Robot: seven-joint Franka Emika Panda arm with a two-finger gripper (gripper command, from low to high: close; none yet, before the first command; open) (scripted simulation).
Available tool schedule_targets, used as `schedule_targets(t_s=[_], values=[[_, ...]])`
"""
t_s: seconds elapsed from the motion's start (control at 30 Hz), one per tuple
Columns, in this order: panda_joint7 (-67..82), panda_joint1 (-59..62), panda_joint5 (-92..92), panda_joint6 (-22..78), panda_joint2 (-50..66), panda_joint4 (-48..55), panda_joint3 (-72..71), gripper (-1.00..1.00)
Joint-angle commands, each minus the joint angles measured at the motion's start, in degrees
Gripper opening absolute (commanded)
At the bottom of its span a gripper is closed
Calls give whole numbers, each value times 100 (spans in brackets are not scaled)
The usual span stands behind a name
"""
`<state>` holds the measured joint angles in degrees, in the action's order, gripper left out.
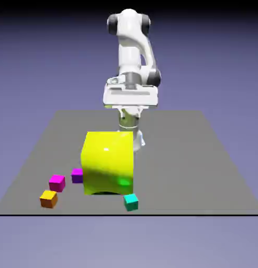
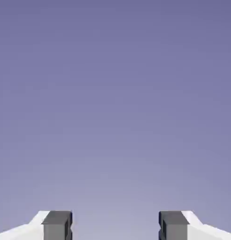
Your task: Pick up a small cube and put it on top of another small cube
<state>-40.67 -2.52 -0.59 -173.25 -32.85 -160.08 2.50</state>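
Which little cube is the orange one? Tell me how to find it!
Find the big yellow block in the middle of the grey table. Look toward the exterior view's lower left, past the purple cube and the pink cube. The orange cube sits nearest the table's front edge, the only orange one.

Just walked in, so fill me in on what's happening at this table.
A white robot arm is meant to stack the small orange cube on the magenta-pink cube. Neither has been touched yet: both sit apart near the table's front corner at the exterior view's left, beside a purple cube. The claw is open and empty, behind a big yellow block. A teal cube sits in front of that block.
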Motion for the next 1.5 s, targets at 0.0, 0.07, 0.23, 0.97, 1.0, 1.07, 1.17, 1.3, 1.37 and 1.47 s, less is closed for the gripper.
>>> schedule_targets(t_s=[0.0,0.07,0.23,0.97,1.0,1.07,1.17,1.3,1.37,1.47], values=[[148,-152,-49,63,-16,77,208,0],[445,-456,-146,188,-48,230,623,0],[1185,-1217,-389,501,-129,612,1661,0],[4444,-4562,-1460,1878,-482,2295,6230,0],[4592,-4714,-1509,1941,-499,2372,6437,0],[4888,-5019,-1606,2066,-531,2525,6853,0],[5332,-5475,-1752,2254,-579,2754,7476,0],[5925,-6083,-1947,2504,-643,3060,8306,0],[6221,-6387,-2044,2629,-675,3213,8721,0],[6665,-6843,-2190,2817,-724,3443,9344,0]])
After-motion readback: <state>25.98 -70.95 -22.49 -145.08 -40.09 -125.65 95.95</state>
